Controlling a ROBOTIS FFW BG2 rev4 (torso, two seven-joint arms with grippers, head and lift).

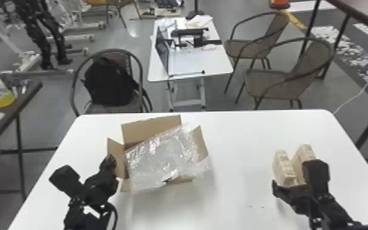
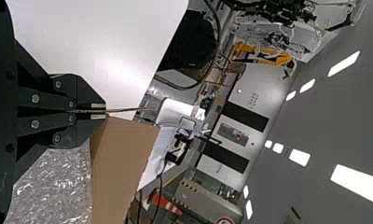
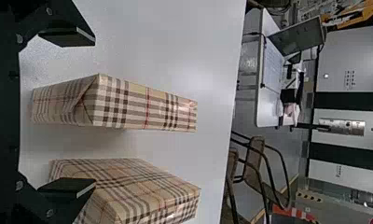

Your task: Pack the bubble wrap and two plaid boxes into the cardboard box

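Two plaid boxes (image 3: 114, 105) stand on the table (image 1: 238, 183), side by side with a gap between them. The bubble wrap (image 1: 164, 156) lies across the mouth of the cardboard box (image 1: 149, 130) and overhangs its rim.

Left pincer (image 2: 98, 111): pressed together on the side flap (image 1: 118, 153) of the cardboard box. Right pincer (image 3: 95, 113): spread, one plaid box between its fingers, the second overlapped by one finger in the right wrist view.

Probable faults:
1. Collision. Closing or advancing the right pincer may push or topple the second plaid box, owing to the narrow gap.
2. Blocked opening. A plaid box lowered now may perch on the bubble wrap and slide off, since the wrap appears loose and high. Press it down first.
3. Flap damage. A sideways pull by the left pincer may crease the side flap or drag the cardboard box.
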